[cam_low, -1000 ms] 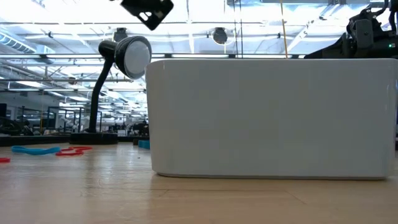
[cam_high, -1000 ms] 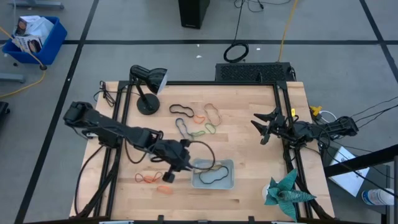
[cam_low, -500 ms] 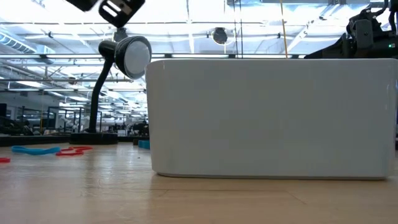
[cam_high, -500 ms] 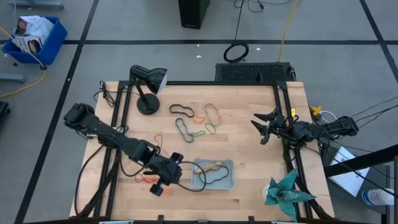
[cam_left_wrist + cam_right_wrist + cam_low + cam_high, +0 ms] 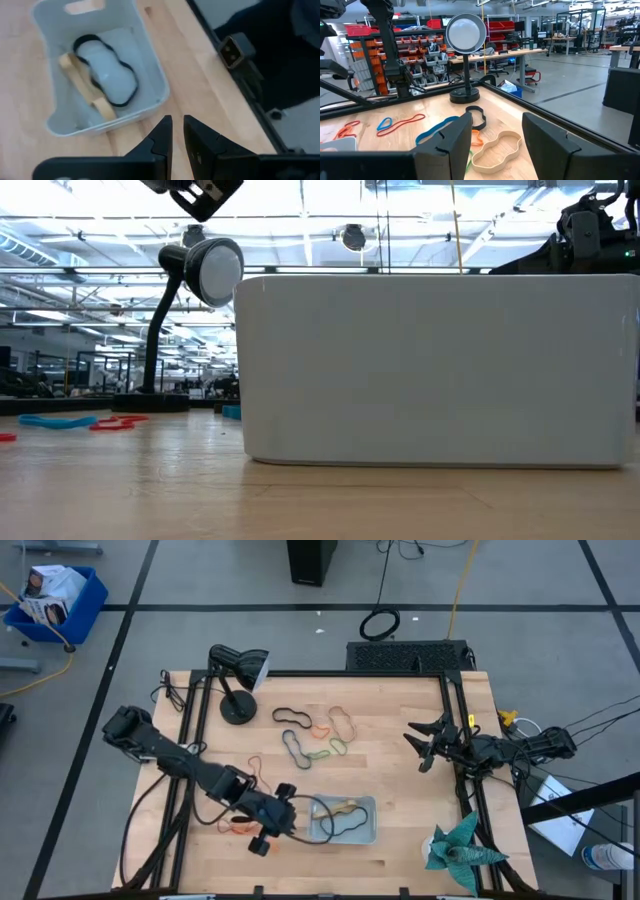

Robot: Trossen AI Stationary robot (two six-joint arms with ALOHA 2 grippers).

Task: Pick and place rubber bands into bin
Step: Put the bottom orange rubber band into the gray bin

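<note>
- Bin sits near the front edge of the table; inside lie a black band and a tan band. Two in, by my count.
- Left gripper hovers just beside the bin's left end, above the wood. Fingers nearly pinched together, a thin slit between them, nothing in them.
- Just left of it, orange-red bands lie on the table, not yet collected. Likely the next pick.
- Mid-table, a loose cluster: a black band, a blue one, an orange one, two green ones, a tan one. All untouched.
- Desk lamp stands at the far left corner.
- Right gripper waits at the right edge, well apart from the bin, fingers spread, empty.
- Judgement: early going; most bands remain out.
</note>
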